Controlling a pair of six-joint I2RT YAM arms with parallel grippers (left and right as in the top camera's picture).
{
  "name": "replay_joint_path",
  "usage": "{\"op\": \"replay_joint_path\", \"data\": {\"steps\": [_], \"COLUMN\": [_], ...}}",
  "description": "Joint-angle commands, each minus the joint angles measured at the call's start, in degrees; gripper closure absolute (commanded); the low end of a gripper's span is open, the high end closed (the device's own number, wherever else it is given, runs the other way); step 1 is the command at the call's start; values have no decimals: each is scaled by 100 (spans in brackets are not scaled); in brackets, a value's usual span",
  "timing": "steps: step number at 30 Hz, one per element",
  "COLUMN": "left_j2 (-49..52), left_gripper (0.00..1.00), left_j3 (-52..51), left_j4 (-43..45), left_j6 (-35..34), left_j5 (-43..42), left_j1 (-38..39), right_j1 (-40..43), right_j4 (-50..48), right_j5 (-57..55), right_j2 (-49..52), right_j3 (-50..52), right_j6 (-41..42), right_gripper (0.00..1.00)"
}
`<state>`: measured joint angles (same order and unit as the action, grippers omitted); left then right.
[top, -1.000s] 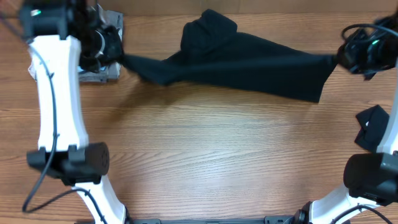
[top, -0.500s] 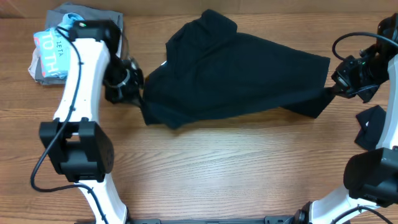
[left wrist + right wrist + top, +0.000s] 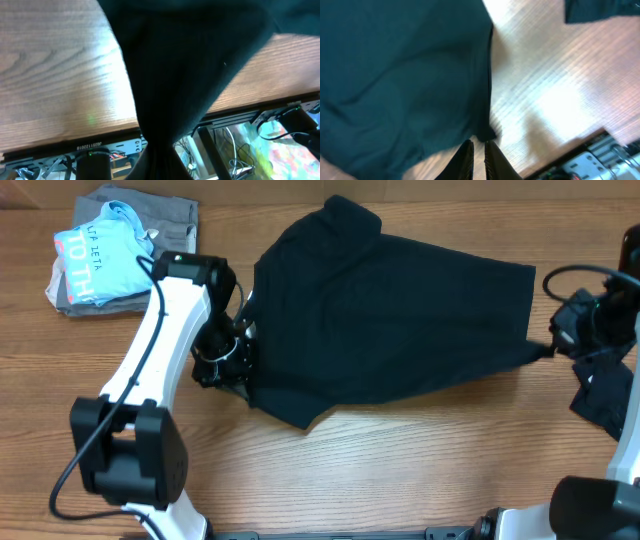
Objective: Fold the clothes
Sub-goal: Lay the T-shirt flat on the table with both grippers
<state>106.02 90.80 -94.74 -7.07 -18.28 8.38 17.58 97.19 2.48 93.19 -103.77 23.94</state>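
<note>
The black T-shirt (image 3: pixel 390 310) lies spread across the back half of the table, its hem corner reaching toward the right. My left gripper (image 3: pixel 238 358) is shut on the shirt's left edge. In the left wrist view the black cloth (image 3: pixel 190 75) narrows into a bunch that runs down into the jaws, hiding the fingertips. My right gripper (image 3: pixel 553 347) sits at the shirt's right corner. In the right wrist view its fingers (image 3: pixel 467 155) stand a narrow gap apart with wood showing between them. The shirt's corner (image 3: pixel 487 131) lies just beyond the tips.
A light blue shirt (image 3: pixel 100 260) rests on a grey folded garment (image 3: pixel 175 215) at the back left. Another black piece of cloth (image 3: pixel 600 395) lies at the right edge, also seen top right as black cloth (image 3: pixel 600 10). The table's front edge (image 3: pixel 75 135) runs below the left gripper.
The left gripper has swung from the back left toward the front, pulling the shirt's left edge with it. The shirt now lies wider and flatter. The right gripper's fingers have parted slightly off the corner.
</note>
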Motion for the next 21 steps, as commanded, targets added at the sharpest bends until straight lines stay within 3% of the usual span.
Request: {"op": "replay_joint_path", "data": {"steps": [1, 7, 10, 11, 12, 13, 14, 15, 16, 18, 21], "left_j2": [-442, -894, -942, -942, -942, -942, -942, -942, -942, -940, -957], "left_gripper": [96, 92, 88, 81, 70, 62, 42, 9, 7, 8, 26], "left_j3": [-269, -780, -1034, -1143, -1298, -1401, -1482, -1613, -1663, -1692, -1641], "left_j4": [4, 9, 11, 24, 81, 138, 199, 310, 358, 479, 743], "left_j6": [7, -39, -37, -35, -17, 4, 28, 26, 31, 66, 66], "left_j5": [192, 258, 258, 258, 258, 258, 258, 254, 216, 216, 214], "left_j1": [-15, -9, 9, 28, 61, 79, 96, 111, 114, 114, 114], "right_j1": [15, 15, 15, 15, 13, 13, 15, 15, 15, 13, 9], "right_j4": [-26, -216, -238, -247, -258, -262, -264, -278, -289, -332, -428], "right_j5": [-304, -350, -345, -348, -348, -348, -348, -348, -348, -345, -273], "right_j2": [-46, -46, -50, -50, -50, -50, -50, -50, -50, -50, -50], "right_j3": [509, 968, 968, 968, 968, 968, 968, 968, 968, 968, 968], "right_j6": [37, 208, 205, 203, 201, 199, 195, 153, 153, 153, 133], "right_gripper": [94, 96, 87, 80, 57, 49, 43, 31, 25, 24, 24]}}
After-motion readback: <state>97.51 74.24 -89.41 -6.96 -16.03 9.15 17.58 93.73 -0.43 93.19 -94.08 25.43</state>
